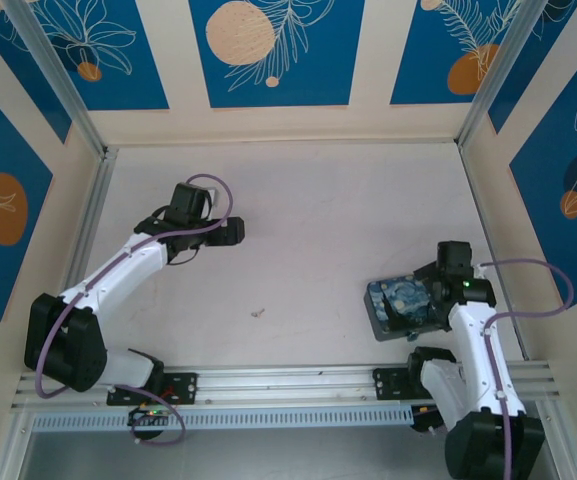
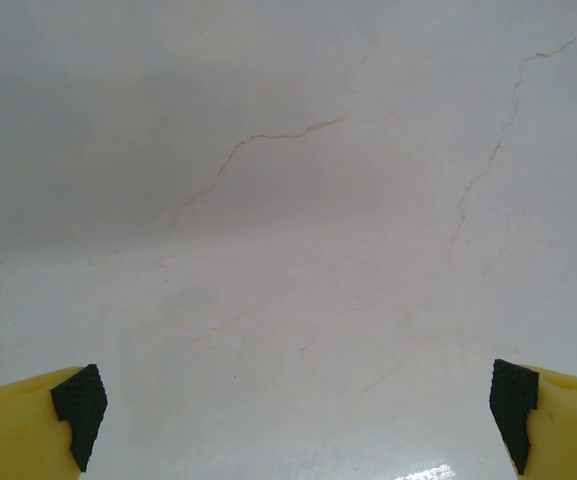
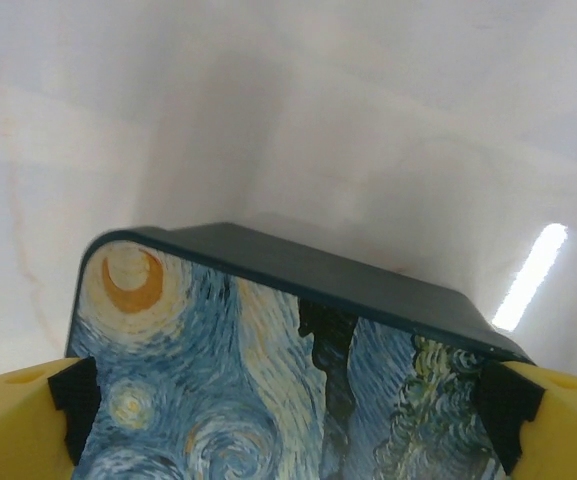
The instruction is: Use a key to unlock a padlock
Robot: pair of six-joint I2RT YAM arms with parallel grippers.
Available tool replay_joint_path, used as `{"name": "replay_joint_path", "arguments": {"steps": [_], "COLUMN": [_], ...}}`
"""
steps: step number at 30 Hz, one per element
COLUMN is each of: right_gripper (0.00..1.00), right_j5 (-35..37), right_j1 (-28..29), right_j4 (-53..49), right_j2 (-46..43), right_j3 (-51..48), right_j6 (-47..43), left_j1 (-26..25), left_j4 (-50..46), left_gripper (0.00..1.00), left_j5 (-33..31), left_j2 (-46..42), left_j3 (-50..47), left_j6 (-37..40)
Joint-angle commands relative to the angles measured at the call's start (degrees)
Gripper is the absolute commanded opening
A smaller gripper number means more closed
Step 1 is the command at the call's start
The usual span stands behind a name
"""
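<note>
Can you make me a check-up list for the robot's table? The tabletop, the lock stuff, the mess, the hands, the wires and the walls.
Surface: pale marble-look tabletop with thin brown veins; no spills seen.
Job's things: one tiny grey speck lies near the front middle, too small to tell whether it is the padlock or the key.
Clutter: none seen; the rectangular blue swirl-painted tin box on the right side is part of the job.
Hands: left hand open over bare table; right hand open, right over the tin.
Cables: purple cables loop along both arms.
Surroundings: cream walls with blue leaf-patterned panels; metal rail along the near edge.
</note>
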Motion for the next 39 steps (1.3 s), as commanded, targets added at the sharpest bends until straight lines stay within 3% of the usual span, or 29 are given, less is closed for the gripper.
{"name": "replay_joint_path", "arguments": {"steps": [1, 8, 12, 15, 20, 28, 39], "right_gripper": [1.00, 1.00, 0.99, 1.00, 0.99, 0.99, 0.99], "right_j5": [-12.32, -8.04, -5.97, -5.68, -6.74, -17.27, -26.72], "right_j1": [7.60, 23.34, 30.28, 32.21, 29.87, 18.71, 12.90], "right_j4": [4.85, 12.28, 11.57, 11.30, 12.24, 16.39, 19.94], "right_j2": [2.57, 18.92, 30.26, 34.22, 35.88, 36.32, 35.78], "right_j3": [-4.69, 5.80, 19.12, 26.06, 29.80, 26.75, 20.96], "right_j6": [13.09, 18.03, 13.72, 10.19, 5.06, -5.81, -14.99], "left_j1": [-0.90, -1.94, -3.05, -4.39, -7.02, -14.97, -28.85], "left_j4": [-1.34, -0.96, -0.46, 0.03, 0.28, 4.23, 11.56], "left_gripper": [1.00, 1.00, 1.00, 1.00, 1.00, 1.00, 1.00], "left_j5": [-0.69, -0.40, 0.06, 0.76, 1.71, 1.78, -3.29], "left_j2": [-1.04, -1.29, -1.99, -3.19, -5.86, -7.29, 2.53], "left_j3": [1.64, 1.19, 0.29, -1.09, -3.85, -7.99, -5.00], "left_j6": [-0.91, -2.99, -6.01, -9.21, -16.77, -30.21, -42.53]}}
